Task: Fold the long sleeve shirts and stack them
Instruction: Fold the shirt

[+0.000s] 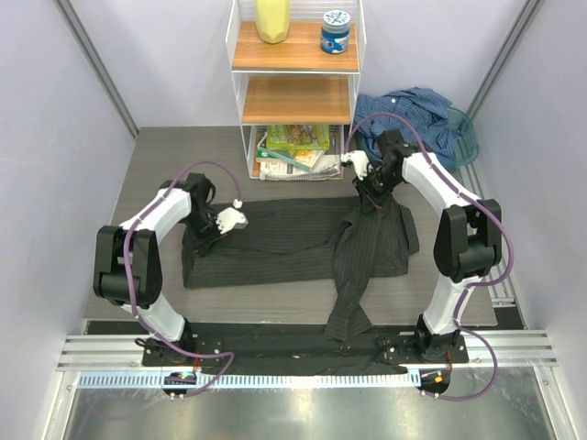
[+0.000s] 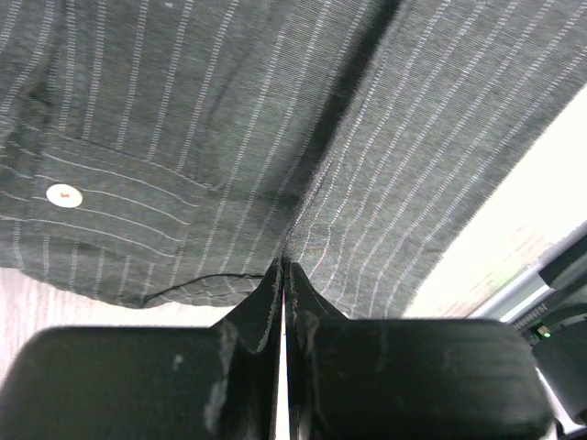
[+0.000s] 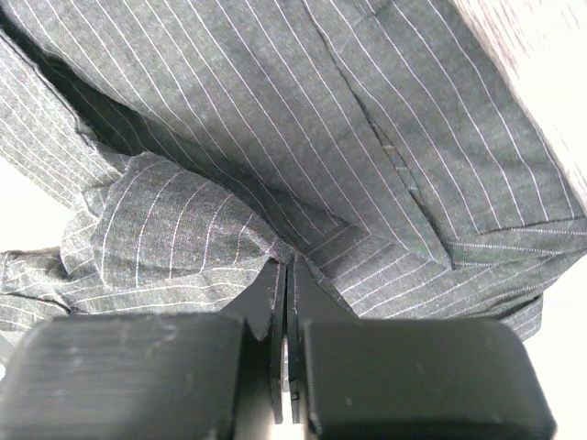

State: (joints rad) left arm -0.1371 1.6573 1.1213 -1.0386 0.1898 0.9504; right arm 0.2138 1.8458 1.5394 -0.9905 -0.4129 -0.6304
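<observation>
Top view, charcoal shirt (image 1: 275, 243): lies across the middle of the table (image 1: 165, 165), one sleeve trailing over the near edge.
Top view, blue shirt (image 1: 417, 110): crumpled heap at the far right corner, unfolded.
Top view, risk: the hanging sleeve may drag or snag when the cloth lifts.
Left wrist, left gripper (image 2: 282, 275): fingers closed, pinching pinstriped fabric near a pale button (image 2: 62, 194); a thin pinch that could slip.
Right wrist, right gripper (image 3: 286, 270): fingers closed on a bunched fold; may catch extra layers.
Right wrist, cloth: dark, thin pale stripes, rumpled.
</observation>
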